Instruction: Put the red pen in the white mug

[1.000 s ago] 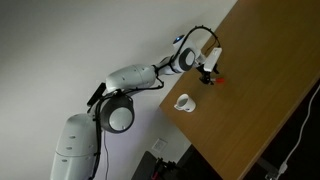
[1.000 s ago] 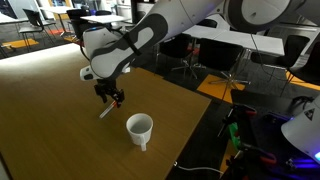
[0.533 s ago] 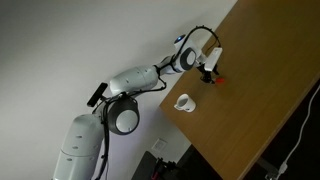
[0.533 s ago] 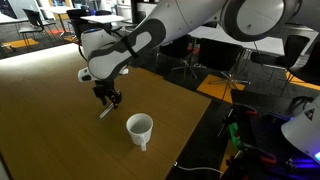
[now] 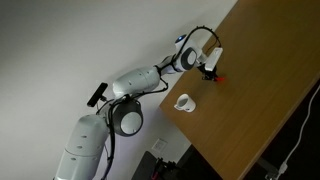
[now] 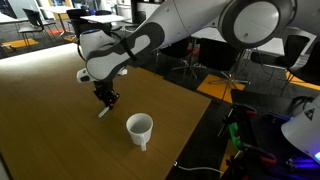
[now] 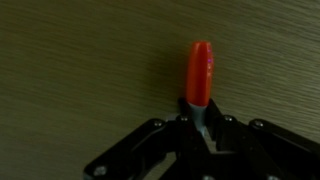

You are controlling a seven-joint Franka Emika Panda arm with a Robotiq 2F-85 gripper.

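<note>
The red pen point(image 7: 200, 75) lies on the wooden table, its red end pointing away from me in the wrist view and its pale end tucked between my fingers. My gripper point(image 7: 200, 118) is shut on that pale end, low against the tabletop. In an exterior view the gripper point(image 6: 105, 98) is down at the table with the pen's pale tip point(image 6: 102, 112) sticking out below it. The white mug point(image 6: 140, 128) stands upright a short way off, handle towards the table's edge. In an exterior view the mug point(image 5: 184, 102) sits near the table edge, the gripper point(image 5: 210, 72) beyond it.
The wooden table point(image 6: 60, 130) ends close to the mug in an exterior view, with a drop to the floor past its edge point(image 5: 185, 135). Office chairs and desks point(image 6: 230, 70) stand behind the table.
The jaws have closed onto the pen's pale end, and the gripper has sunk slightly towards the table. The mug has not moved.
</note>
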